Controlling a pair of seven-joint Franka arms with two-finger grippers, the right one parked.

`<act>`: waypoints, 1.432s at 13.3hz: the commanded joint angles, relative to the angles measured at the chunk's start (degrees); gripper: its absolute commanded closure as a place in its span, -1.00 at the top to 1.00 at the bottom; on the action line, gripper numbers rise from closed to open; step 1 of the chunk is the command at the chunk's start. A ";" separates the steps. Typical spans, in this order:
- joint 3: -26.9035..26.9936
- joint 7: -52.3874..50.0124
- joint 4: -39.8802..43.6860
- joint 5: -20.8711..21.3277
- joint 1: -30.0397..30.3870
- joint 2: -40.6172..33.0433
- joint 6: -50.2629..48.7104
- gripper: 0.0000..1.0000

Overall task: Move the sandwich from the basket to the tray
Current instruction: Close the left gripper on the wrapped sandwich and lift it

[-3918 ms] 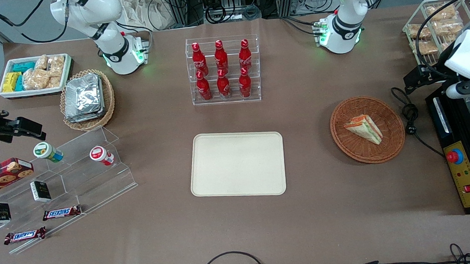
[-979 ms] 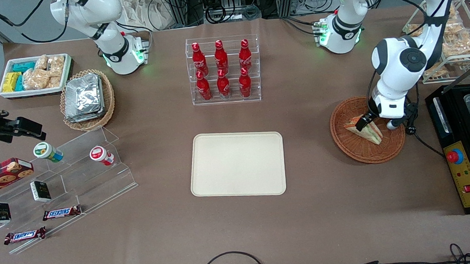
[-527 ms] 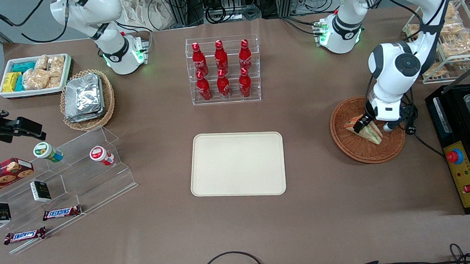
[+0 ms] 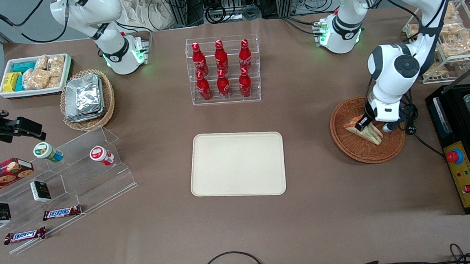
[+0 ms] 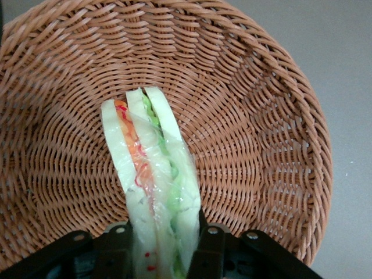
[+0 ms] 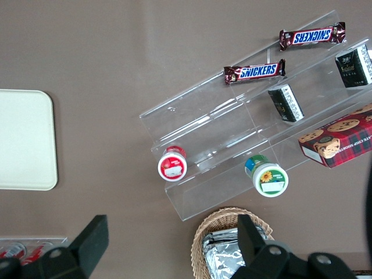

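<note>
Wicker basket [image 5: 250, 116]; sandwich [image 5: 154, 174] between gripper [image 5: 164, 247] jaws

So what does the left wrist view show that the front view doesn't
Only the left wrist view shows the gripper jaws pressed against both sides of the sandwich, plus its clear wrap. Of the two, only the front view shows the tray, bare, lying toward the parked arm's end from the basket, and the red bottles. Both show the sandwich in the basket with the gripper on it.
</note>
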 commanded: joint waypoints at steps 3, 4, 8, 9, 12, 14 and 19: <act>-0.07 3.49 -0.41 0.61 -0.37 -2.81 -0.77 -0.59; -0.08 5.77 -0.06 0.61 -0.37 -3.78 -2.61 -0.65; -0.34 15.17 1.61 1.04 -0.55 -6.42 -7.54 -0.66; -0.43 17.90 1.96 1.05 -0.64 -7.21 -8.42 -0.66; -2.44 25.11 4.24 1.05 -0.73 -7.92 -11.15 -0.66; -3.93 29.67 5.74 1.13 -0.81 -7.74 -11.59 -0.66; -7.72 40.58 8.46 1.13 -0.73 -7.04 -11.59 -0.63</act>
